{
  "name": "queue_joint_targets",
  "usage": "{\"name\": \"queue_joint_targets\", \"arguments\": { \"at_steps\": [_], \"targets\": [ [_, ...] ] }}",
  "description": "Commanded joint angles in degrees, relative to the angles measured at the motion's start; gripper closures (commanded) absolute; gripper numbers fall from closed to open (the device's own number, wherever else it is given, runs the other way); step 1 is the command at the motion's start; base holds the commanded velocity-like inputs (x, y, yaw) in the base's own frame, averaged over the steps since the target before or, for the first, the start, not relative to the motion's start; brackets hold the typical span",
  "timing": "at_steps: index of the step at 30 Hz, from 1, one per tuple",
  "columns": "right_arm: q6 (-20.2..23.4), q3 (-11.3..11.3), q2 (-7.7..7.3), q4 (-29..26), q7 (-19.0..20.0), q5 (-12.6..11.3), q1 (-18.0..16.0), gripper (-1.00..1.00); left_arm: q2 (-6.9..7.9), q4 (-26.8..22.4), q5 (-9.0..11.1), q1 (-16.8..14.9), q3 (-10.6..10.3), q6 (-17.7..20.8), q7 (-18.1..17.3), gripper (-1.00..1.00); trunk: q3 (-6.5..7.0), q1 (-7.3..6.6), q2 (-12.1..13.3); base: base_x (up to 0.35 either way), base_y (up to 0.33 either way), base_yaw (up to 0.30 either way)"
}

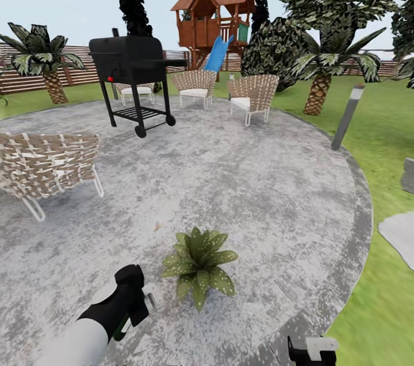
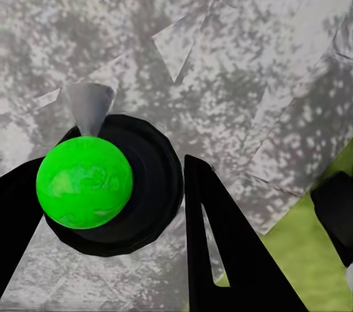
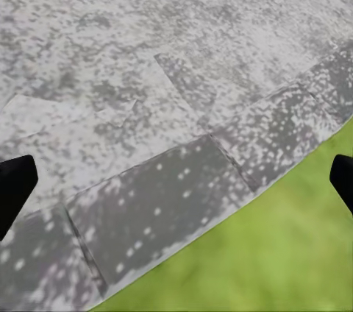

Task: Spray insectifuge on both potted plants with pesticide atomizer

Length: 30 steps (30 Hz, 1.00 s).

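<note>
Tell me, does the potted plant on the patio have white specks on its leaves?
Yes, in the head view the potted plant carries fine whitish dots across its green leaves.

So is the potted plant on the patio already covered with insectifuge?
Partly at least: the potted plant has whitish specks dotted over its leaves. Full coverage cannot be told from the head view.

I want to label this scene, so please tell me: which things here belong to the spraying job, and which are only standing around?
Belong to the job:
- pesticide atomizer, held in the left gripper
- potted plant, leaves dotted with whitish specks
- right gripper, jaws wide apart over the patio edge

Just standing around:
- black grill
- wicker chairs
- playhouse with slide
- bollard lamp
- palms
</note>
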Motion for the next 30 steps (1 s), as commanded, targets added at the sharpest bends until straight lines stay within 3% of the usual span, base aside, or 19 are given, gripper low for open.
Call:
{"name": "queue_joint_targets", "arguments": {
  "at_steps": [1, 11, 15, 18, 21, 25, 30],
  "targets": [
    [-0.1, -0.2, 0.0, 0.1, -0.3, 0.6, 0.0, -1.0, 0.04, -0.4, -0.4, 0.0, 0.0, 0.3, -0.4, 1.0, -0.05, -0.01, 0.0, 0.0, 0.0, 0.271],
    [-0.1, -0.3, 0.0, 0.1, -0.3, 0.6, 0.0, -1.0, -0.49, -0.7, -0.1, 0.1, 0.1, 0.2, 0.6, 1.0, -0.05, -0.01, 0.0, 0.0, 0.0, 0.098],
    [-0.2, -0.3, 0.0, 0.1, -0.3, 0.6, 0.0, -1.0, -1.05, -0.8, 2.7, 0.1, 0.0, 0.3, 1.8, 1.0, -0.05, -0.01, 0.0, 0.0, 0.0, 0.0],
    [-0.2, -0.3, -0.02, 0.1, -0.3, 0.6, 0.0, -1.0, -0.64, -0.8, 4.6, 0.1, 0.1, 0.3, 1.9, 1.0, -0.05, -0.01, 0.0, 0.0, 0.0, 0.0],
    [-0.2, -0.3, -0.07, 0.1, -0.3, 0.6, 0.0, -1.0, -0.21, -0.6, 5.3, 0.6, 1.6, 0.2, 1.9, 1.0, -0.05, -0.01, 0.0, 0.0, 0.0, 0.0],
    [-0.2, -0.3, -0.09, 0.1, -0.3, 0.6, 0.0, -1.0, -0.04, -0.2, 5.6, 1.5, 2.9, 0.2, 1.4, 1.0, -0.05, -0.01, 0.0, 0.0, 0.0, 0.0],
    [-0.2, -0.3, -0.09, 0.1, -0.3, 0.6, 0.0, -1.0, 0.0, -0.4, 5.0, 0.8, 2.6, 0.7, -0.7, 1.0, -0.05, -0.01, 0.0, 0.0, 0.0, 0.0]
  ]
}}
